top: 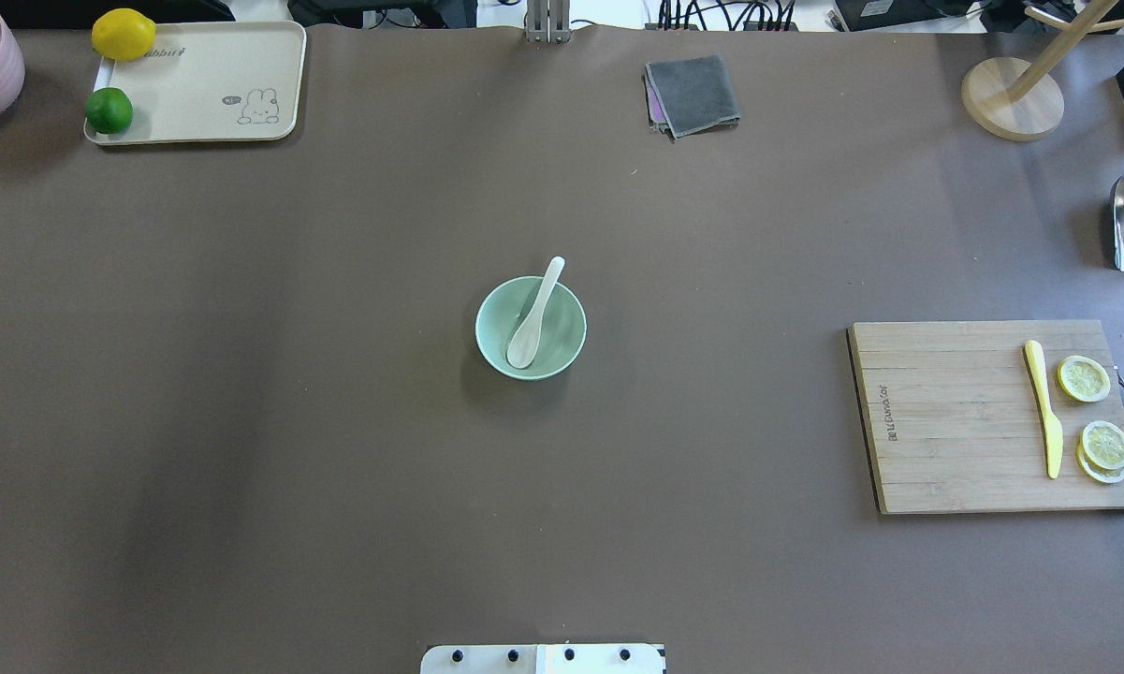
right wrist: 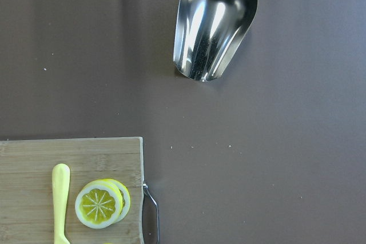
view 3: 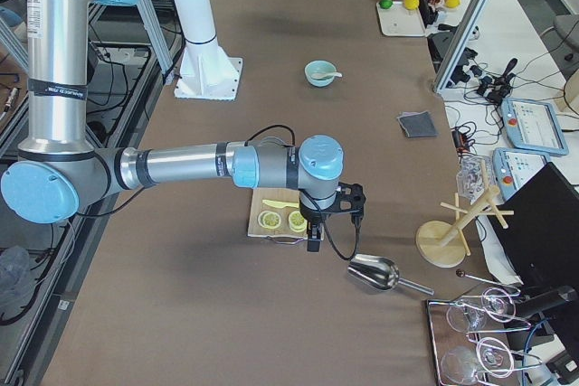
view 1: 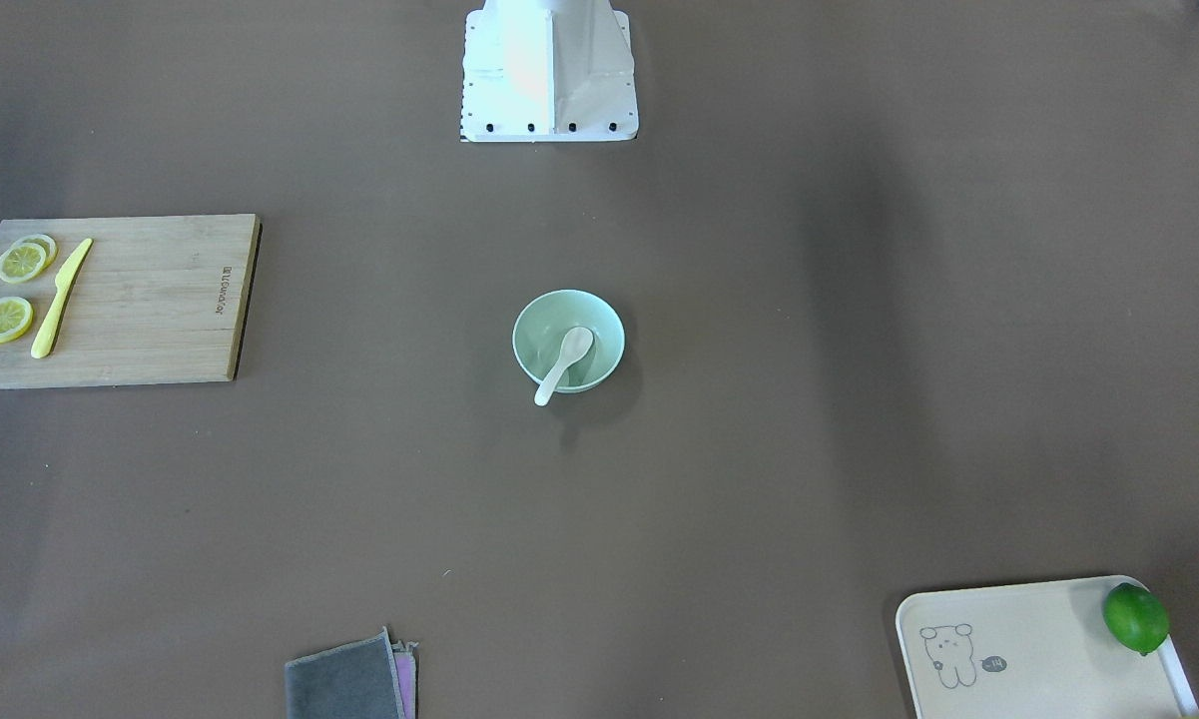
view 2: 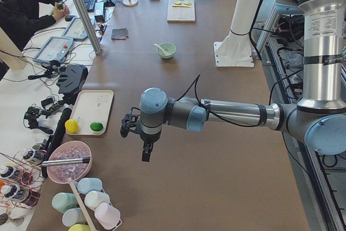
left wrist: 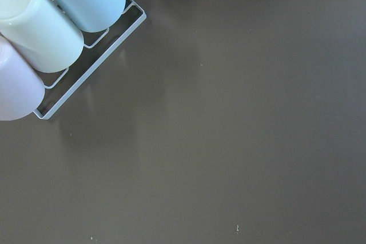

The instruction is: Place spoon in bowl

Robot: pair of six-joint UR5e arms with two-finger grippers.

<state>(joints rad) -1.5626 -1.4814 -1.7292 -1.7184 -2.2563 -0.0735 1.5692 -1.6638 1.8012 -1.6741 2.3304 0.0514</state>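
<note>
1. The wooden cutting board point(top: 955, 421) on the right side of the desk point(top: 337, 421) has a short dark word along its left edge. It is too small to read with certainty.
2. The beige tray point(top: 206, 94) at the far left carries a rabbit drawing and a word that ends in "abbit".
3. The spoon point(top: 533, 318) is white and glossy, with a deep oval scoop and a short handle. Its scoop lies inside the bowl point(top: 566, 342), and the handle leans on the far rim and sticks out over it.
4. The bowl is pale mint green, round and plain, and it stands in the middle of the desk.
5. On the board lie a yellow knife point(top: 1043, 412) and lemon slices point(top: 1084, 379). On the tray sit a lemon point(top: 124, 35) and a lime point(top: 109, 110). A grey cloth point(top: 693, 94) lies at the far edge. All are well apart from the bowl.
6. The left arm point(view 2: 232, 113) hangs over the left end of the desk, near a rack of cups point(left wrist: 40, 27). I cannot tell how its jaws stand.
7. The right arm point(view 3: 181, 167) hangs over the right end, between the board and a metal scoop point(right wrist: 214, 24). For its jaws, too, I cannot tell.
</note>
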